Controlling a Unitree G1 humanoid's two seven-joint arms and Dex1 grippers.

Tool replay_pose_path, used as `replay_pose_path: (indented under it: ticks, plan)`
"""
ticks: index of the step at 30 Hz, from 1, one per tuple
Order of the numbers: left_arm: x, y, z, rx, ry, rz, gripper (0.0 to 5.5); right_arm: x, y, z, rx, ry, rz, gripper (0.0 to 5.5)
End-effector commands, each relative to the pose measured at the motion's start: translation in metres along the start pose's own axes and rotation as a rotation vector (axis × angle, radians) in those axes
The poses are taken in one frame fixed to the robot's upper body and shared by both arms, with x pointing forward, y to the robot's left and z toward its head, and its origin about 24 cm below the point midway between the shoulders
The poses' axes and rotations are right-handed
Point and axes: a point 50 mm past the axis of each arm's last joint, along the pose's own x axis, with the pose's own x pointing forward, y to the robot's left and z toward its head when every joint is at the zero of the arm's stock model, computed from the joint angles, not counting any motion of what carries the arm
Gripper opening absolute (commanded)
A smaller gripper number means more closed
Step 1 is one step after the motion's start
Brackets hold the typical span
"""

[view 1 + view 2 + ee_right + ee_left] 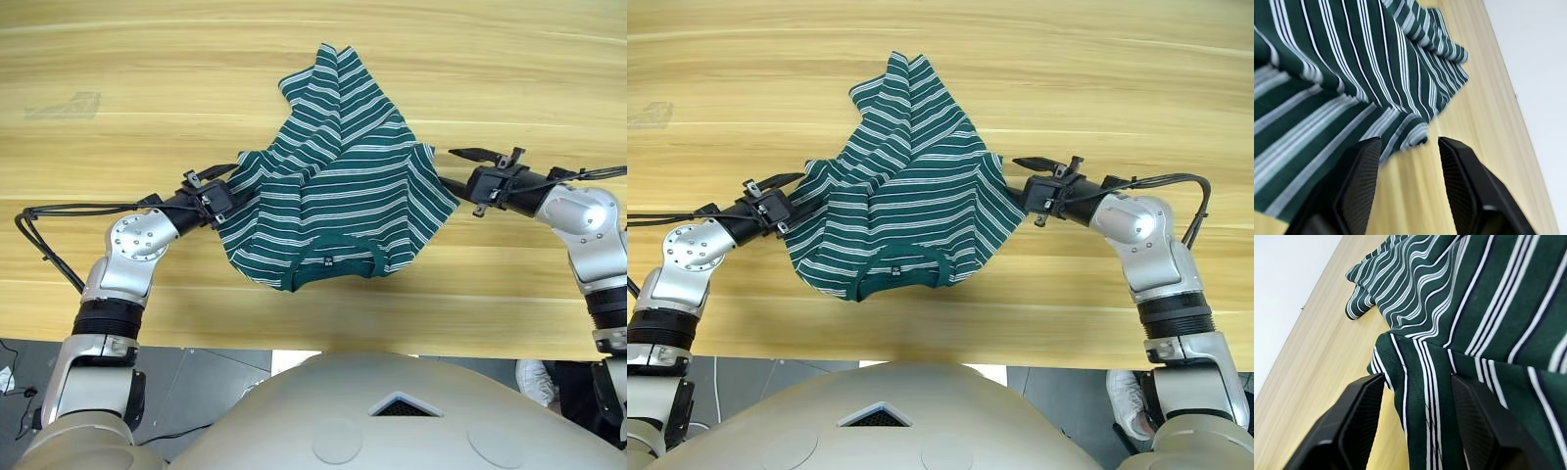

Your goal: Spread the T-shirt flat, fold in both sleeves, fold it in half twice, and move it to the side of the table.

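Two spread pairs of fingers frame the cloth: between those of our left gripper (1418,379) lies a striped edge of the T-shirt (338,186), loose and not pinched, while between those of our right gripper (1409,143) only a tip of hem reaches in over bare wood. Beyond the fingers we see the green shirt rumpled in a heap between both grippers, collar nearest us, one end stretching away across the wooden table (147,78).
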Motion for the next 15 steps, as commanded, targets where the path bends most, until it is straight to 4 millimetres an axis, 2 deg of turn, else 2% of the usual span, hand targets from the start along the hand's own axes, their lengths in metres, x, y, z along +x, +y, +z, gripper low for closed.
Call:
replay_pose_path:
  ticks: [1,3,7,9,13,15]
  plan:
    - [0.002,-0.01,0.001,0.013,0.014,-0.048,2.5,0.009,0.014,0.006,-0.019,-0.008,0.079,2.15]
    - [0.003,-0.011,0.002,0.016,0.01,-0.053,2.5,0.015,0.017,0.0,-0.002,0.012,0.092,2.15]
    - [0.005,-0.011,0.005,0.021,-0.002,-0.056,2.5,0.029,0.034,-0.03,0.012,0.124,0.168,2.15]
    - [0.005,-0.01,0.006,0.026,-0.001,-0.057,2.5,0.031,0.035,-0.044,0.017,0.175,0.172,2.15]
    - [0.0,-0.006,0.003,0.032,0.012,-0.046,2.5,0.02,0.022,-0.069,0.001,0.28,0.124,2.15]
    - [-0.003,-0.005,0.002,0.034,0.018,-0.043,2.5,0.008,0.025,-0.075,0.006,0.308,0.167,2.15]
